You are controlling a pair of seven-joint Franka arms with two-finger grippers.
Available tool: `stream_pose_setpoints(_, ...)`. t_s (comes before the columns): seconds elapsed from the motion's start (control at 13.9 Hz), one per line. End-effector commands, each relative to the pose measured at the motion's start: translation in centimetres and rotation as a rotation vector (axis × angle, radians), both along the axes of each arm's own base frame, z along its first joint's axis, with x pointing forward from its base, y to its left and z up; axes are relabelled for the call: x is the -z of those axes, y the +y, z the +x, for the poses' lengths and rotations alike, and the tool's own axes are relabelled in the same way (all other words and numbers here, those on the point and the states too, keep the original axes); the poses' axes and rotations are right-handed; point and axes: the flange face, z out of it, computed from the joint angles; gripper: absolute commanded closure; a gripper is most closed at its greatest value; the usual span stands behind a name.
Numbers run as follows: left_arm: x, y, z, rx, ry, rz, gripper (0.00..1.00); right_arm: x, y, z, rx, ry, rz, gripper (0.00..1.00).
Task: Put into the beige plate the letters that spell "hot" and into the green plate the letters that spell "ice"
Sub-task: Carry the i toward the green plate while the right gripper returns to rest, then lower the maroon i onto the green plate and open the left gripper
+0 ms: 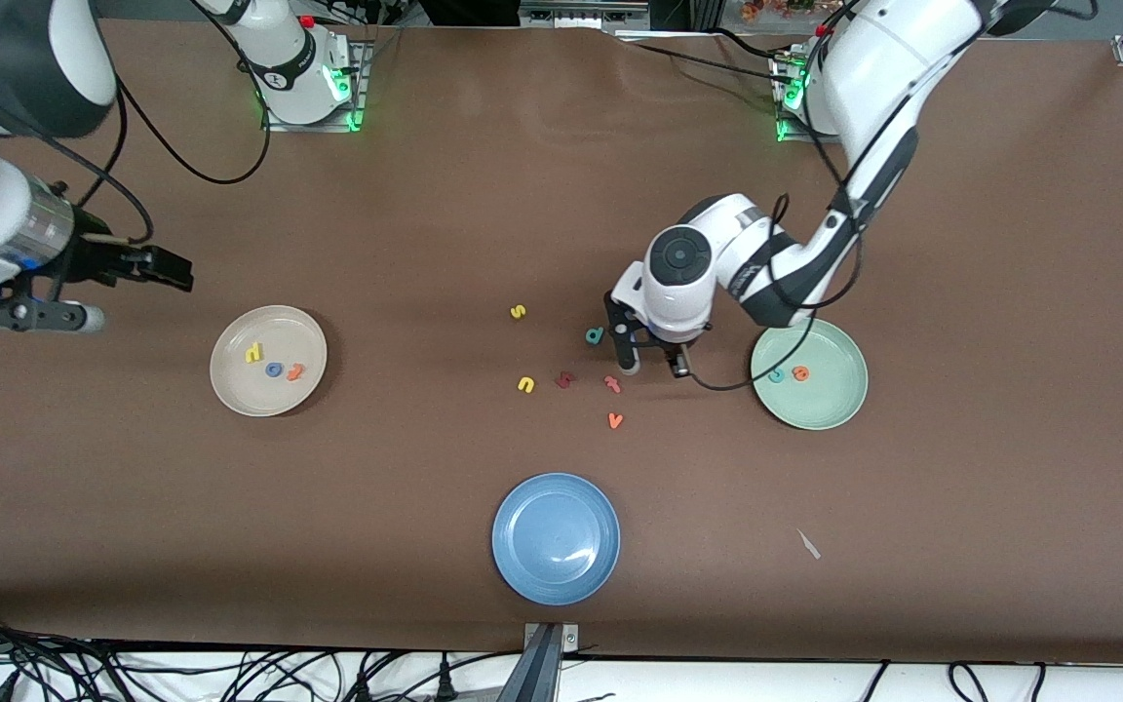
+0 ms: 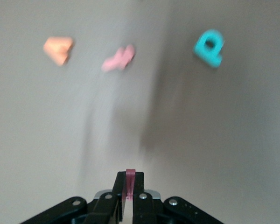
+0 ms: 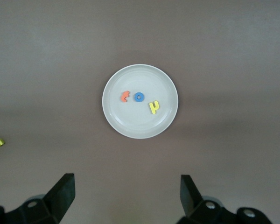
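Blue plate [image 1: 556, 538]: you see it nearest the front camera, on the brown worktop [image 1: 961, 507].
Loose letters: orange v [image 1: 615, 420], then reddish t-like letter [image 1: 612, 384], yellow u [image 1: 525, 385], teal d [image 1: 595, 336], yellow s [image 1: 518, 312].
Left gripper [image 1: 654, 366]: your jaws are pressed together on a dark red i [image 2: 130, 183], over the worktop between the loose letters and the green plate.
Green plate [image 1: 839, 400]: holds the teal c [image 1: 776, 375] and orange e [image 1: 799, 372].
Beige plate [image 1: 235, 385]: holds the yellow h [image 1: 253, 353], blue o [image 1: 275, 370] and orange t [image 1: 296, 371].
Right gripper [image 3: 126, 186]: moves above the worktop's right-arm end, jaws spread wide, holding nothing.
Writing: none you can read.
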Motion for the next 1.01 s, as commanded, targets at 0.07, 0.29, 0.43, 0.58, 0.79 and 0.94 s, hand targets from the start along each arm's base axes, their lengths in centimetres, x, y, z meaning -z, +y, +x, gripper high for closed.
stream_pose_setpoints(0.07, -2.5, 6.9, 2.4, 0.006, 0.056, 0.002, 1.00, -2.8, -0.4, -0.3, -0.006, -0.026, -0.027, 0.00)
stream_pose_setpoints(0.29, -1.8, 12.7, 4.2, 0.044, 0.105, -0.019, 1.00, -3.8, -2.1, -1.3, -0.002, 0.003, -0.036, 0.00)
stream_pose_setpoints(0.43, -1.0, 14.9, 4.0, 0.036, 0.149, -0.003, 1.00, -4.3, -3.0, -1.8, 0.020, 0.000, -0.012, 0.00)
stream_pose_setpoints(0.58, 0.1, 17.0, 3.6, 0.035, 0.184, -0.002, 1.00, -4.1, -3.3, -2.0, 0.027, 0.007, -0.002, 0.00)
stream_pose_setpoints(0.79, 1.2, 17.9, 2.3, 0.005, 0.232, -0.044, 1.00, -3.6, -3.0, -2.2, 0.023, 0.026, -0.005, 0.00)
stream_pose_setpoints(0.94, 1.9, 19.0, 1.8, -0.009, 0.247, -0.055, 1.00, -3.4, -2.2, -2.3, 0.011, 0.035, -0.010, 0.00)
